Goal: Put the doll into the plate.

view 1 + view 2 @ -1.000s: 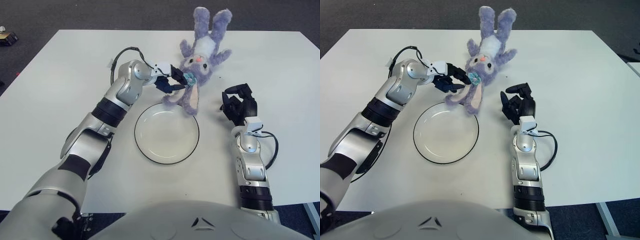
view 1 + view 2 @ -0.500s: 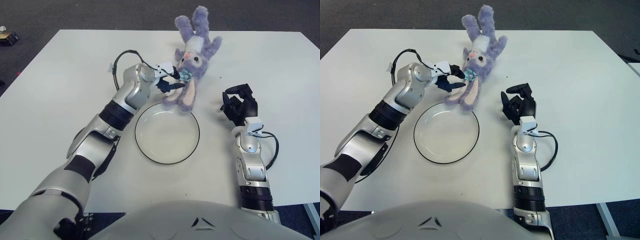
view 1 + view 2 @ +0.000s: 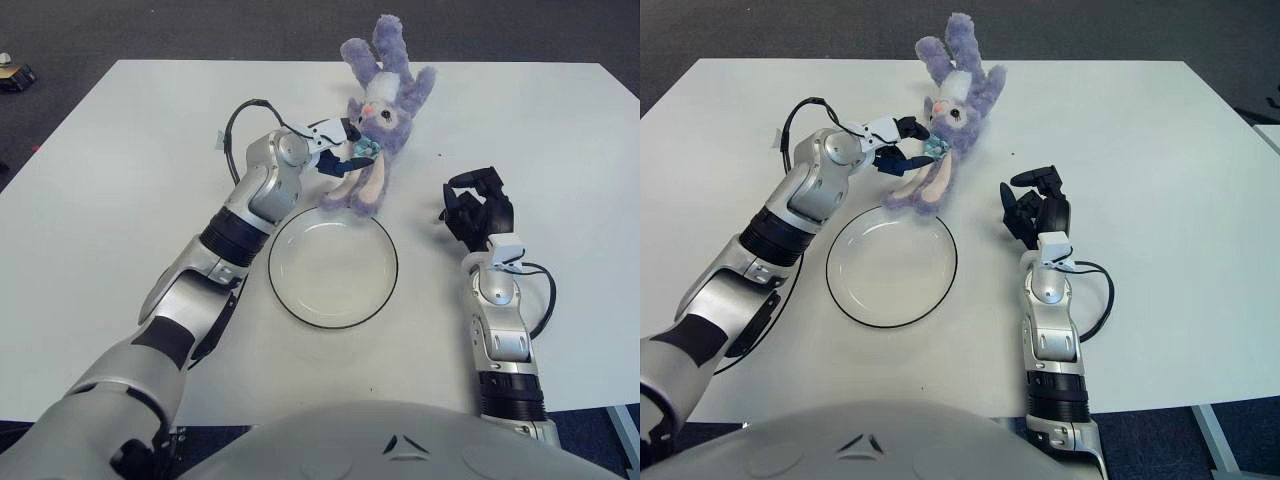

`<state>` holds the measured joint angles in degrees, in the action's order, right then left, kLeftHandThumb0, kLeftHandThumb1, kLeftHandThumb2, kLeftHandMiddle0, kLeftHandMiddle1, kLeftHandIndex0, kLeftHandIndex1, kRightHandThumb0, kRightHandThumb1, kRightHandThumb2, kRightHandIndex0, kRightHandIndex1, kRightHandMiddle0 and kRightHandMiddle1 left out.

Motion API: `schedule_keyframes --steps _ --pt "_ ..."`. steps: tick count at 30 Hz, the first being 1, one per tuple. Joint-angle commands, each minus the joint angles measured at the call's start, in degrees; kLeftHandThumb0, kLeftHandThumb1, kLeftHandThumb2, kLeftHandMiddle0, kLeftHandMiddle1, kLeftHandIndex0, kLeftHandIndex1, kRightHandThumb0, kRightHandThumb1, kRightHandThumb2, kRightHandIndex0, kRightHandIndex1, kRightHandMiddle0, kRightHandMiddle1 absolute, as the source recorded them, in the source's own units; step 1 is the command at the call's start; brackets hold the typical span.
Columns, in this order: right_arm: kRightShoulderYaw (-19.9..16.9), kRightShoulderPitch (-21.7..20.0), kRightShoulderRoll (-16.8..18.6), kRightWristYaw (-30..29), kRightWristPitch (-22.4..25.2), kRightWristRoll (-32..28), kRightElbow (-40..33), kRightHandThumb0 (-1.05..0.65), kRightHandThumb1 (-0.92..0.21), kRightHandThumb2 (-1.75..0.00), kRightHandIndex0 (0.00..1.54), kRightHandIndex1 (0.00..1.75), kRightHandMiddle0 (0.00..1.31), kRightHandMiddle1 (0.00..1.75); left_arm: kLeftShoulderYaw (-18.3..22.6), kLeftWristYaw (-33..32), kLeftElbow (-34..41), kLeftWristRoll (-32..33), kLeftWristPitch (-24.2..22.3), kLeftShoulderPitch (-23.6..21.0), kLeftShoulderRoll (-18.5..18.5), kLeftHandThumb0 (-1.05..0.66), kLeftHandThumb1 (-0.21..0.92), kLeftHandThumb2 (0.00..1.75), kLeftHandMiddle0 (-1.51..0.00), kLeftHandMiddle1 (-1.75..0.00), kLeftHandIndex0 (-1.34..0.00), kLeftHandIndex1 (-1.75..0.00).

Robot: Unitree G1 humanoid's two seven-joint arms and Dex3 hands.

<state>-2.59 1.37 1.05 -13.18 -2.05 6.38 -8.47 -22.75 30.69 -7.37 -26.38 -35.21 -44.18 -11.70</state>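
The doll is a purple plush rabbit (image 3: 385,100) with long ears reaching toward the plate and legs pointing to the far side. My left hand (image 3: 342,150) is open around a small blue bow by its head, and the rabbit lies on the table just beyond the far rim of the plate. The plate (image 3: 333,268) is white with a dark rim and lies empty on the white table in front of me. My right hand (image 3: 480,208) rests idle on the table to the right of the plate, fingers curled.
The white table (image 3: 120,170) stretches wide on all sides. A black cable (image 3: 240,112) loops off my left forearm. A small object (image 3: 15,74) lies on the dark floor at the far left.
My left hand has moved the rabbit to the left and a little away from me, and the rabbit has turned a little. The right hand has not moved.
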Motion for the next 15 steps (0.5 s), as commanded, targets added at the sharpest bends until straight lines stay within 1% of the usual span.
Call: schedule_keyframes --steps 1,5,11,15 --pt "-0.2 1.6 0.4 -0.2 -0.4 0.5 2.6 -0.35 -0.92 -0.38 0.74 1.75 0.34 1.61 1.1 -1.4 -0.7 1.0 1.1 0.6 -0.2 -0.74 0.92 0.46 -0.21 -0.87 -0.03 -0.71" --pt "-0.2 1.5 0.3 -0.2 -0.5 0.4 2.8 -0.35 -0.92 -0.38 0.74 1.75 0.35 1.61 0.9 -1.4 -1.2 1.4 1.3 0.5 -0.5 -0.74 0.92 0.46 -0.21 -0.89 -0.03 -0.71" --pt "-0.3 1.4 0.2 -0.1 -0.7 0.3 3.0 -0.35 -0.92 -0.38 0.74 1.75 0.35 1.61 -1.5 0.6 -1.6 0.3 0.5 -0.5 -2.0 -0.76 0.92 0.48 -0.19 -0.90 -0.03 -0.71" --pt "-0.5 0.9 0.0 -0.1 -0.8 0.2 3.3 -0.35 -0.92 -0.38 0.74 1.75 0.35 1.60 -2.3 1.2 -2.1 0.2 0.7 -0.9 -2.6 -0.77 0.92 0.50 -0.18 -0.89 -0.02 -0.71"
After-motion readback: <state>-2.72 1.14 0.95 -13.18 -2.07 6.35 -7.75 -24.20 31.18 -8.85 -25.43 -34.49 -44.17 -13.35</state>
